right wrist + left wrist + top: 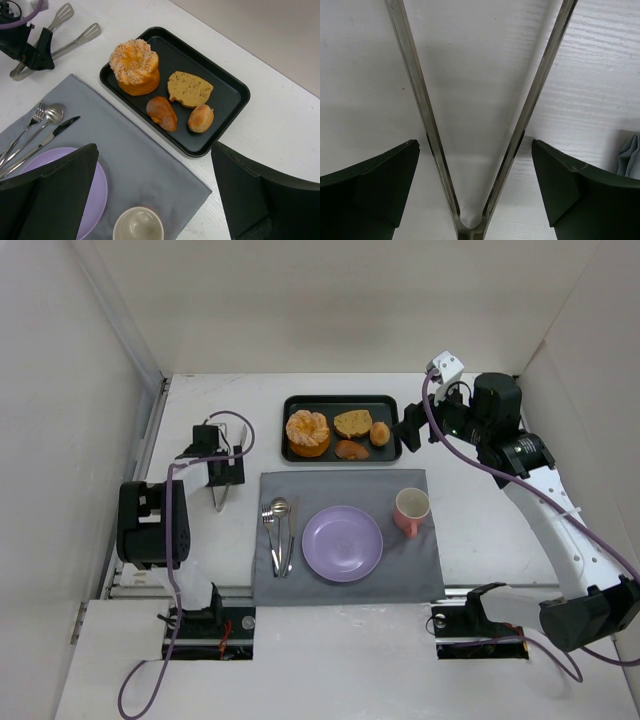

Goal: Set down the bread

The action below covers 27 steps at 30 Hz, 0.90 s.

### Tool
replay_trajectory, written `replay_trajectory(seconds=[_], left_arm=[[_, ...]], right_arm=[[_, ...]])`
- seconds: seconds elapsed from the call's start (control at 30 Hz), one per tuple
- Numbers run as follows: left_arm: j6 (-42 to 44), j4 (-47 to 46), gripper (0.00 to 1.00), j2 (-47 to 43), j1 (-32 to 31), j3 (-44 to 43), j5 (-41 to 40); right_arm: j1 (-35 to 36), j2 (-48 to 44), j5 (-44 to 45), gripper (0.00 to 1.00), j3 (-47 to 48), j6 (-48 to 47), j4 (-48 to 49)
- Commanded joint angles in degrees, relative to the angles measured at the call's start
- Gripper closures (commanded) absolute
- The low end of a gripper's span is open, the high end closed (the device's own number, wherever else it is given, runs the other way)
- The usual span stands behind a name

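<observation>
The bread (380, 433) (201, 118) is a small round golden bun lying at the right end of the black tray (340, 400) (235, 90). My right gripper (410, 427) (155, 147) hovers open and empty over the tray's right edge, above the bun and clear of it. My left gripper (223, 478) (475, 145) is low over the table to the left of the mat. It is open and straddles the hinge end of metal tongs (218, 498) (422, 105) (65, 30). A gap shows between each finger and the tong arms.
The tray also holds a large orange ridged pastry (307, 432), a brown bread slice (352, 424) and an oval brown pastry (350, 449). On the grey placemat (345, 485) are a purple plate (342, 543), a pink cup (411, 510) and cutlery (278, 530). Walls enclose the table.
</observation>
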State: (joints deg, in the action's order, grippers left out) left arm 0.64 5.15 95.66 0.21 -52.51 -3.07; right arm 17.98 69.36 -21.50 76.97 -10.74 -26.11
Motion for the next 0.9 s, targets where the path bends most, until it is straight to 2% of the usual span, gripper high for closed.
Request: replay_trajectory(seconds=[0.0, 0.13, 0.3, 0.5, 0.6, 0.67, 0.87], left_arm=[[0.8, -0.3, 0.06, 0.8, 0.7, -1.9, 1.8], [1.4, -0.3, 0.09, 1.3, 0.7, -2.4, 2.9], [1.4, -0.3, 0.17, 2.3, 1.2, -2.4, 3.4], [1.4, 0.2, 0.35, 2.9, 1.2, -2.4, 3.9], [1.4, 0.2, 0.38, 2.9, 1.7, -2.4, 3.9], [0.9, 0.2, 0.45, 2.9, 1.7, -2.9, 3.9], [0.8, 0.7, 0.50, 2.9, 2.3, -2.9, 4.6]], right_arm=[[0.0, -0.4, -1.1, 0.00, 0.1, -0.5, 2.7], [0.0, -0.4, -0.6, 0.00, 0.1, -0.5, 2.7], [0.0, -0.4, 0.0, 0.00, 0.1, -0.5, 2.7], [0.0, -0.4, 0.0, 0.00, 0.1, -0.5, 2.7], [0.0, -0.4, 0.0, 0.00, 0.1, -0.5, 2.7], [0.0, -0.4, 0.0, 0.00, 0.1, -0.5, 2.7], [0.0, -0.4, 0.0, 0.00, 0.1, -0.5, 2.7]])
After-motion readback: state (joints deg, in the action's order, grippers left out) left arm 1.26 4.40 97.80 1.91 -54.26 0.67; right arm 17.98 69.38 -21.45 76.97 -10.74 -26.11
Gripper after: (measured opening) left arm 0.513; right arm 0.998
